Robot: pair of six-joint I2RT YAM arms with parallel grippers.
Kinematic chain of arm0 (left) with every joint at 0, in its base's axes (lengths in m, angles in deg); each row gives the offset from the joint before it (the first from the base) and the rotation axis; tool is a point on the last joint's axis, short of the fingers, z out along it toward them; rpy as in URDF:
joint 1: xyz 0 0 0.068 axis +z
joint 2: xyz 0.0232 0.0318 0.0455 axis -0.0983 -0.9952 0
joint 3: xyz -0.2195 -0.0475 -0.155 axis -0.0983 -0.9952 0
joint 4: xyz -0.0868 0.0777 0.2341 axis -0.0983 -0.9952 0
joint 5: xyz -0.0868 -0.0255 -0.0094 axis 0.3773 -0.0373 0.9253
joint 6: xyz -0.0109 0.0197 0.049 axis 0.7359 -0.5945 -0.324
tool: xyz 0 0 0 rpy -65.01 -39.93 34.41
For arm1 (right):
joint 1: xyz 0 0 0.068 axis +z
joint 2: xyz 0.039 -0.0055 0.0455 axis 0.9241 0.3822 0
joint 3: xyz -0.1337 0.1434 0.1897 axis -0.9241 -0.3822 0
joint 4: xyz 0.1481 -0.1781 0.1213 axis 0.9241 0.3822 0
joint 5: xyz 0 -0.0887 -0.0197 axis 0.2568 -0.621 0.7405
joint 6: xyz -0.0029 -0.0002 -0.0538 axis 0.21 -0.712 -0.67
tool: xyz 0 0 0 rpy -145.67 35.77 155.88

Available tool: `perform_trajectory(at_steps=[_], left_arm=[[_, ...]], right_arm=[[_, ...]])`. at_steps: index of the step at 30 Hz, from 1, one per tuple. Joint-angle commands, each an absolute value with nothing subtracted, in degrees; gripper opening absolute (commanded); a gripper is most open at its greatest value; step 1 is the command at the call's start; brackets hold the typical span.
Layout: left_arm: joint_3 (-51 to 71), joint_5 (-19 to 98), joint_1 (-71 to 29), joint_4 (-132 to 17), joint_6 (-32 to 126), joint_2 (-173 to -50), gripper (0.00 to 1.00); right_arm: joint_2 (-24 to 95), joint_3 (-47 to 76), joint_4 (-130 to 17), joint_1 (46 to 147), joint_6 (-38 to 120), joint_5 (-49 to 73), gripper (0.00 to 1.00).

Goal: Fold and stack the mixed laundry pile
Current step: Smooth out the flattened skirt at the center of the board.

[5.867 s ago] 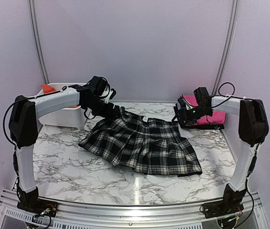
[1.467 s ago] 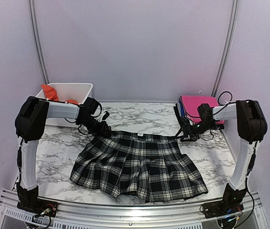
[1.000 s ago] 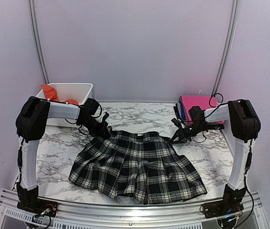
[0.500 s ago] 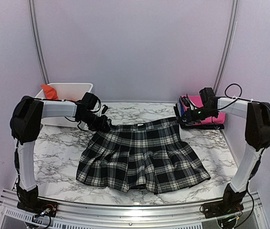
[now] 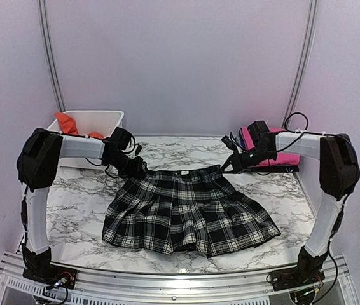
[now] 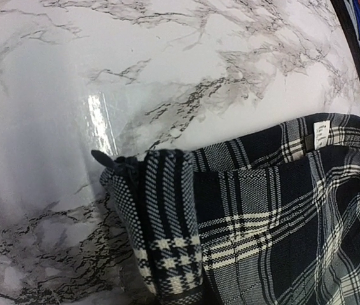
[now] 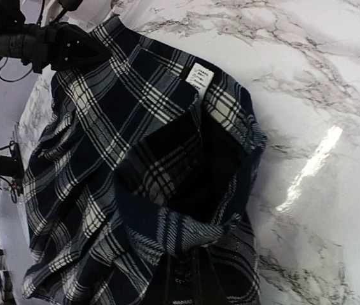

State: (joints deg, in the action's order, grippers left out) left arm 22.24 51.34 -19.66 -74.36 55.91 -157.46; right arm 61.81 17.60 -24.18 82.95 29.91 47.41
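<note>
Where it lies: plaid skirt (image 5: 189, 213) spread flat mid-worktop (image 5: 84, 216), hem toward the arm bases.
Look: black-and-white check, pleated, white label at the waistband.
Left gripper (image 5: 137, 169): clamped on the waistband's left corner, arm reaching in low.
Right gripper (image 5: 228, 165): opening at the right corner, forearm stretched inward.
Orange garment (image 5: 65, 122): in the white bin (image 5: 100, 117).

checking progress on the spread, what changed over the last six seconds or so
The plaid garment went from lying skewed across the table to lying square, its waistband pulled straight between the left gripper and right gripper, the left shut on one far corner, the right opening at the other. The right gripper moved left, away from the pink stack. The white bin, the orange garment in it and the pink stack stayed put.
</note>
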Motion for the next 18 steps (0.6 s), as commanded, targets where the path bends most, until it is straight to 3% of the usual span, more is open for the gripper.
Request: perform_trajectory(at_steps=[1,6,9,11,14,18], left_arm=[[22.2,50.3,-19.4,-73.7,56.3,-159.4,0.0],[22.4,51.0,-19.3,-73.7,55.9,-159.9,0.0],[22.3,51.1,-19.2,-73.7,55.6,-159.9,0.0],[22.3,51.3,-19.2,-73.7,55.4,-159.9,0.0],[22.3,51.2,-19.2,-73.7,55.1,-160.0,0.0],[22.3,51.0,-19.1,-73.7,54.9,-160.2,0.0]], right_arm=[[62.2,15.0,-26.6,83.7,29.4,54.3,0.16],[65.0,12.8,-29.0,83.6,29.0,55.3,0.58],[66.4,11.9,-30.3,83.3,28.2,52.0,0.73],[67.4,11.9,-31.0,82.7,27.5,51.0,0.75],[68.5,12.4,-32.9,81.9,27.6,51.0,0.69],[69.9,12.0,-36.7,79.3,28.9,51.5,0.69]])
